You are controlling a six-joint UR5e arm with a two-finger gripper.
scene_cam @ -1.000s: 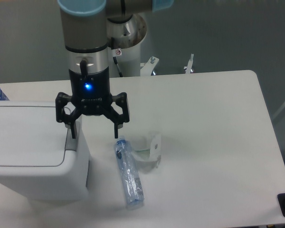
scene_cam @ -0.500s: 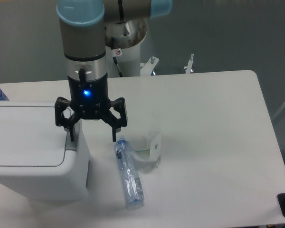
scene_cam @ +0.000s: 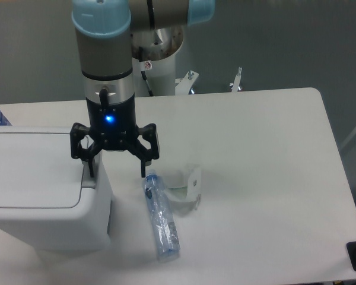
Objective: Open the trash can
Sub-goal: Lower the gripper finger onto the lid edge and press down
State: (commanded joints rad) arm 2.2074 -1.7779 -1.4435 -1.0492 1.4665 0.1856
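Trash can (scene_cam: pixel 38 190), near left, lid down; gripper (scene_cam: pixel 117 172) fingers spread, left finger (scene_cam: pixel 90 167) over its right-edge tab.

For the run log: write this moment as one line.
pincer: open, one finger at grey tab | trash can: lid down | bottle: lying on table | step: press tab pending

A robotics lab from where I sit, my UR5e arm (scene_cam: pixel 104 53) on its white pedestal base (scene_cam: pixel 160 65), plain white table (scene_cam: pixel 261 154), bare grey wall (scene_cam: pixel 285 41), staged test props.
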